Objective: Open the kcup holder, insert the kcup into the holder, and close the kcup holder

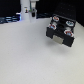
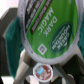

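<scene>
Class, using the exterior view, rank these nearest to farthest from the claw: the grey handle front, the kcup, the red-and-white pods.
1. The kcup, gripped in the claw.
2. The red-and-white pods, in the kcup holder, exterior view's right.
3. The grey handle front, on the holder's side away from the claw.

The desk lies bare and open across the exterior view's left and near side. The holder blocks the right far part, its drawer out toward the front. A white post stands far left.
</scene>
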